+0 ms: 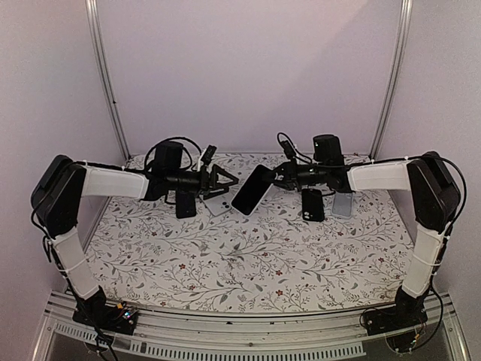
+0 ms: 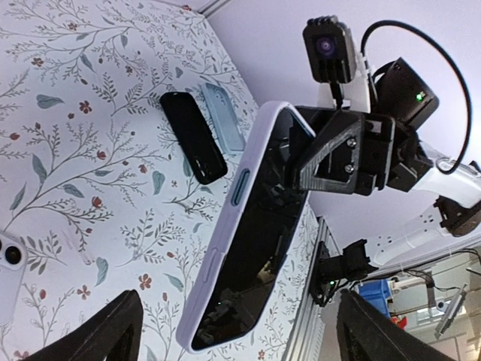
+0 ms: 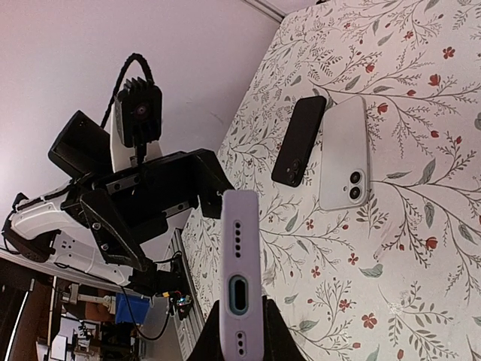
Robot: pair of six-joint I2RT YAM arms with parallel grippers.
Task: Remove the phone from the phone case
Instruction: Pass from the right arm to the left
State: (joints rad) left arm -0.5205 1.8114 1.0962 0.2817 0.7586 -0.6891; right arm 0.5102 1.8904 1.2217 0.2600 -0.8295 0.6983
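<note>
At mid-frame in the top view, the phone (image 1: 253, 189) in its lilac case (image 2: 225, 226) hangs above the floral table (image 1: 248, 263). Its long axis slants from lower left to upper right. The right gripper (image 1: 279, 175) is clamped on the upper-right end, where the port is. Just left, the left gripper (image 1: 228, 186) gapes wide, holding nothing.

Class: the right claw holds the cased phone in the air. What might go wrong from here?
1. The right claw grips the phone by one end only. Pulling on the case may lever it loose and drop it on the table.
2. The left claw is open and apart from it. Closing off-centre might shove it instead of gripping.
</note>
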